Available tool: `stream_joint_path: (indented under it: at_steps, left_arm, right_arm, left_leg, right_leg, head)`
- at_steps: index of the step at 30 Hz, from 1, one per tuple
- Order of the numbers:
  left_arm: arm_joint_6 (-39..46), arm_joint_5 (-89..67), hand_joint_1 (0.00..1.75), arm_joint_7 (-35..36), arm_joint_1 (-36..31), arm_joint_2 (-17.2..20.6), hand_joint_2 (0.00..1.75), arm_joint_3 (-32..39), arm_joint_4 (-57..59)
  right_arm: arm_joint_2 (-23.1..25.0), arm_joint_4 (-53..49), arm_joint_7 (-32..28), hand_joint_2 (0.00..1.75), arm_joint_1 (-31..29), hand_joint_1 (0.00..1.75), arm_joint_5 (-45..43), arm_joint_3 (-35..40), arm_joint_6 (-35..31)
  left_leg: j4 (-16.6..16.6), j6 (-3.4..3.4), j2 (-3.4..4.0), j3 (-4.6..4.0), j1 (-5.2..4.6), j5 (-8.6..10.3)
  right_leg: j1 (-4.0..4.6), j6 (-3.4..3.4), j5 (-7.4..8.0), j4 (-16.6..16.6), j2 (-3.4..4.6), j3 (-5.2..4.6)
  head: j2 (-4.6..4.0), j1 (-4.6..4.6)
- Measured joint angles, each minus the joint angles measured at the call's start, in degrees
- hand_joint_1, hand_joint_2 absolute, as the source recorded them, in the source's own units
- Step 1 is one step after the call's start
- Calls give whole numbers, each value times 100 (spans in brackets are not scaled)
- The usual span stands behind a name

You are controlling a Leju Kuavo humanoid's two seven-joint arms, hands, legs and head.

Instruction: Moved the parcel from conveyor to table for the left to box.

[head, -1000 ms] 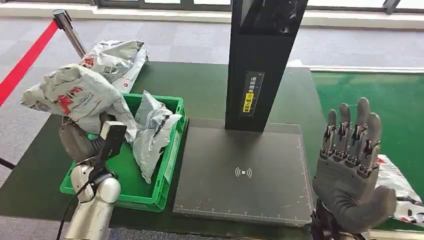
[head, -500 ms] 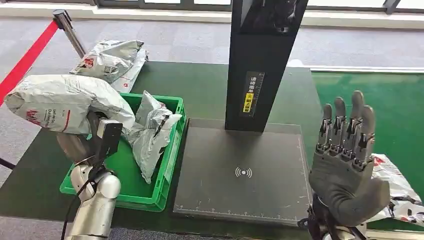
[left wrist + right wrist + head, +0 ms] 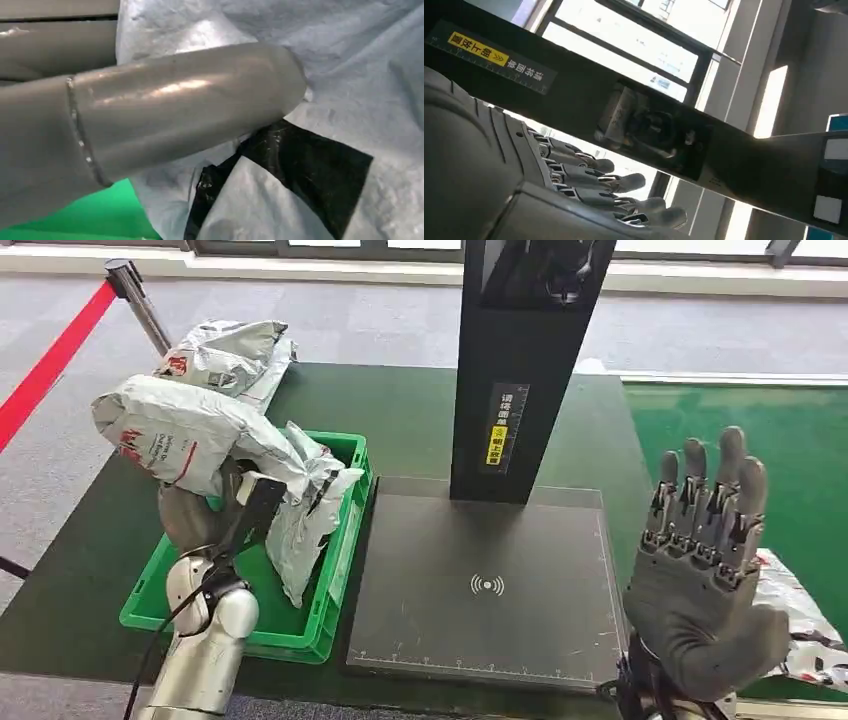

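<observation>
My left hand (image 3: 192, 520) grips a crumpled grey parcel (image 3: 185, 432) with red print and holds it above the left end of the green crate (image 3: 338, 570). In the left wrist view my thick grey thumb (image 3: 175, 105) presses on that grey parcel (image 3: 350, 75), which has a black patch, with the crate's green (image 3: 115, 212) below. My right hand (image 3: 705, 570) is raised at the right, palm flat and fingers apart, holding nothing. Its fingers (image 3: 594, 182) show in the right wrist view under the black scanner column (image 3: 634, 120).
One grey parcel lies in the crate. Another parcel (image 3: 228, 355) lies on the dark table behind it. A black scanner column (image 3: 520, 370) stands on a flat base plate (image 3: 487, 630) mid-table. On the green conveyor (image 3: 770, 460) a parcel (image 3: 800, 620) lies behind my right hand.
My left hand has moved slightly right with the parcel, still above the crate's left end, and the parcel has turned. The right hand shifted only slightly.
</observation>
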Motion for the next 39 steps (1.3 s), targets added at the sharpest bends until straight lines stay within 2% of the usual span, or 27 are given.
stream_joint_path:
  at_steps: [12, 23, 24, 27, 29, 32, 39]
  left_arm:
    - [-199, -422, 0, 183, 87, 170, 0, -293, -238]
    - [140, -2245, 0, 909, 407, 278, 0, -286, -995]
    - [193, -2402, 0, 1014, 439, 324, 0, -236, -1067]
    - [287, -2502, 0, 1473, 559, 801, 0, -173, -1416]
    - [263, -2504, 0, 1525, 577, 1011, 0, -153, -1563]
    - [-116, -2509, 0, 1688, 583, 1323, 0, -306, -1790]
    - [-247, -2511, 0, 1891, 569, 1746, 0, -614, -2011]
  right_arm:
    - [9, -63, -13, 0, 69, 0, 4, 0, 17]
    - [46, -125, -24, 0, 138, 0, 85, 0, 245]
    - [46, -125, -11, 0, 134, 0, 92, 0, 265]
    - [79, -125, 22, 0, 128, 0, 120, 0, 345]
    - [92, -125, 35, 0, 127, 0, 125, 0, 358]
    - [92, -144, 55, 0, 126, 0, 157, 0, 358]
    - [92, -155, 57, 0, 136, 0, 160, 0, 363]
  left_leg:
    - [-1, -1, 0, 1, 0, 0]
    - [-1, 0, 0, -3, 0, -1]
    - [-2, 0, 0, -5, 0, -1]
    - [-3, -5, 17, -2, 1, -1]
    - [-3, -7, 11, 0, 2, 1]
    - [-3, -11, -7, -2, 13, 5]
    - [-1, -11, 5, 2, 14, 4]
  right_leg:
    - [2, 0, 0, 0, 0, -1]
    - [1, -1, -1, 0, 0, 0]
    - [2, -1, -2, 2, 0, 1]
    - [10, -4, -2, 2, 8, -9]
    - [11, -5, -4, 2, 4, -7]
    - [16, -14, -10, 2, -21, 1]
    - [11, -11, -5, 0, 0, -3]
  head:
    - [0, 0]
    - [0, -2]
    - [0, 0]
    - [0, 0]
    - [0, -2]
    - [0, 2]
    - [0, 0]
